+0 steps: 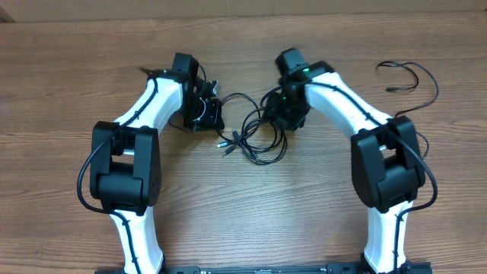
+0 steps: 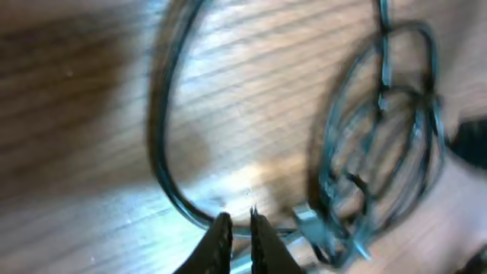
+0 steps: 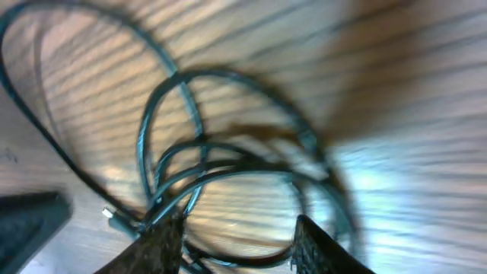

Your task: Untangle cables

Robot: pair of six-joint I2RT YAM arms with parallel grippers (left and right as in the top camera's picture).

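Left arm (image 1: pixel 125 164): white with black joints; stood nearer than the tangle and to its left, stretched toward it.
Right arm (image 1: pixel 388 164): same build; stood nearer than the tangle and to its right, bent in toward it.
Tangle (image 1: pixel 259 141): thin black cables in loose overlapping loops, flat on the wooden table (image 1: pixel 68 76), between the two grippers.
Plug ends (image 1: pixel 226 144): small and pale-tipped; lay at the tangle's left edge.
Left gripper (image 2: pixel 237 222): sat just left of the tangle; fingers almost together, with only a thin slit between. One strand from the tangle crossed right at the tips; could not tell whether it was pinched or merely passed behind them.
Right gripper (image 3: pixel 237 232): hung over the tangle's right side; fingers well apart, several loops showing in the gap, not closed on any of them.
Lone cable (image 1: pixel 415 76): black, curved in an open arc with a small plug at one end; lay farther off than the tangle, well apart to its right.
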